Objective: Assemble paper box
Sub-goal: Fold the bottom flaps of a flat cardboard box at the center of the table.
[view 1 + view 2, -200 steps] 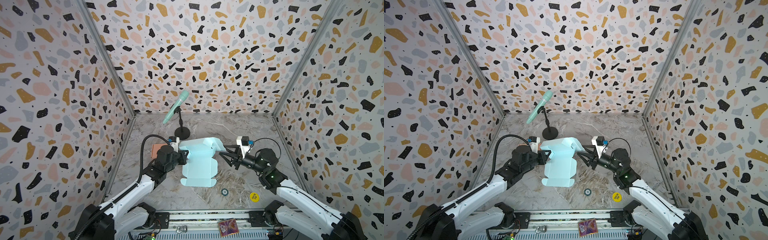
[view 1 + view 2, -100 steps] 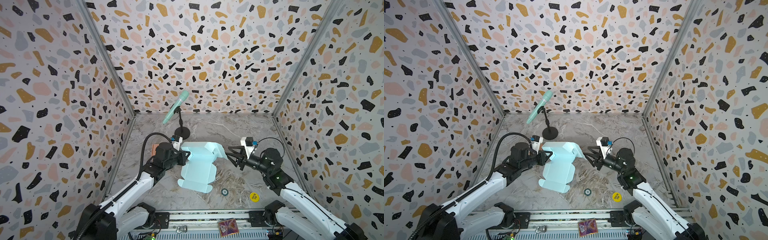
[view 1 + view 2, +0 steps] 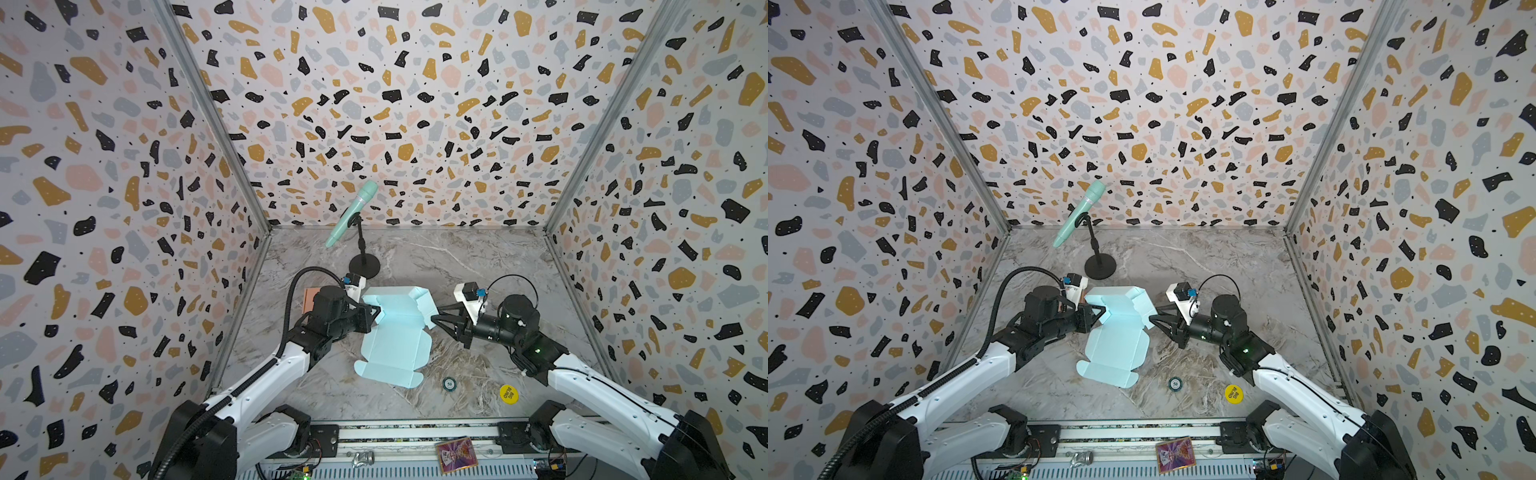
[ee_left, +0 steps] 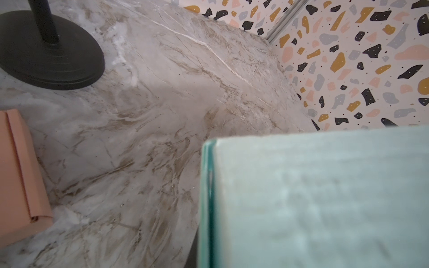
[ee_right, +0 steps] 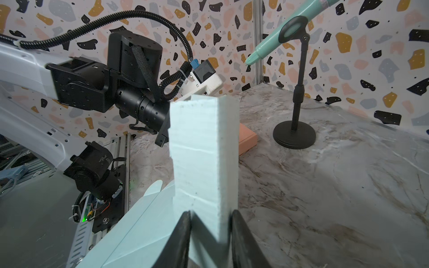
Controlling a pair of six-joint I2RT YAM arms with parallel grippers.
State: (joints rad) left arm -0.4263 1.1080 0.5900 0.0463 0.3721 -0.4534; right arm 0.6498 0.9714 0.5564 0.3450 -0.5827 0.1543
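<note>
Centrally, the pale blue paper box (image 3: 395,336) is held partly unfolded above the marble desk (image 3: 478,266), its far flaps standing up. At its left edge the left gripper (image 3: 374,312) is pinching it closed, while the right gripper (image 5: 210,222) is closing on an upright flap between its fingers (image 5: 236,222). Behind, a microphone stand (image 3: 363,264) is standing.

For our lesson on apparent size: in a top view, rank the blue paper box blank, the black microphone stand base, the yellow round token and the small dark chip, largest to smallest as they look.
1. Blue paper box blank
2. Black microphone stand base
3. Yellow round token
4. Small dark chip

The stand base sits farther back, so it may look smaller than it is.
</note>
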